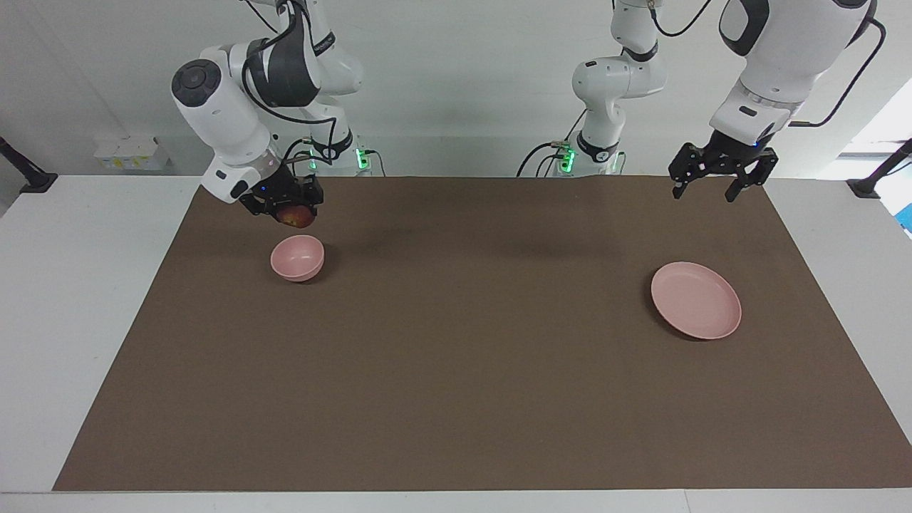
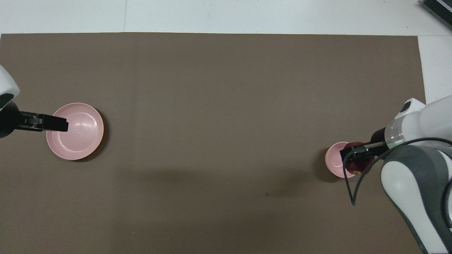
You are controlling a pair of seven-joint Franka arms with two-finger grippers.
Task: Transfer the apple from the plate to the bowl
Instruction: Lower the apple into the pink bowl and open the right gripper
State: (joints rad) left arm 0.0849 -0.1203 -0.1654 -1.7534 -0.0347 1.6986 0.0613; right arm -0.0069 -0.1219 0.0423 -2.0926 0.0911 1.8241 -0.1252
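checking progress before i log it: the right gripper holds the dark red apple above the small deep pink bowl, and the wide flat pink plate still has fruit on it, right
Not quite. The wide flat pink plate is bare, as the facing view shows. The rest holds: the right gripper holds the dark red apple above the small deep pink bowl.

Bright even indoor light, soft shadows on brown mat (image 1: 456, 356), sharp focus, no glare

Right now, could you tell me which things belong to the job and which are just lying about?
Job:
- dark red apple, held in the right gripper over the bowl
- small deep pink bowl
- flat round pink plate, empty

Lying about:
- brown table mat
- left gripper, waiting, open
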